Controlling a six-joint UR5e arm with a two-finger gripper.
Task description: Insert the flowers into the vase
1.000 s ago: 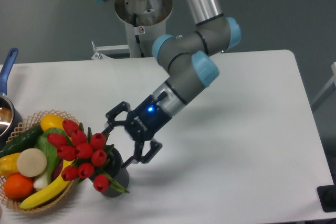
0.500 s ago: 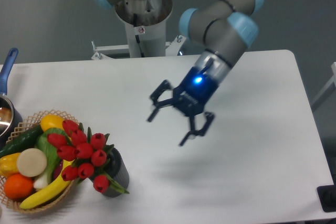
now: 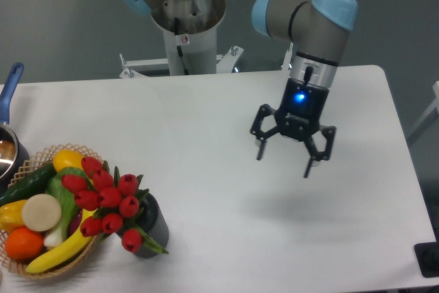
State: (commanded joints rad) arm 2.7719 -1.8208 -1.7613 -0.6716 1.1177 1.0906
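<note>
The flowers (image 3: 106, 200), red tulip buds with green leaves, stand with their stems in the dark grey ribbed vase (image 3: 152, 228) near the table's front left, leaning toward the basket. The buds hide the vase's mouth. My gripper (image 3: 285, 161) hangs well to the right, above the middle right of the white table (image 3: 226, 252), pointing down at a slant. It is open and nothing is between its fingers.
A wicker basket (image 3: 75, 260) of fruit and vegetables touches the flowers at the left. A blue-handled pot (image 3: 8, 101) sits at the far left edge. The robot's base column (image 3: 185, 18) stands behind the table's back edge.
My open gripper has moved away from the vase, up and to the right across the table, and turned to point down at a slant. The flowers and vase have stayed in place.
</note>
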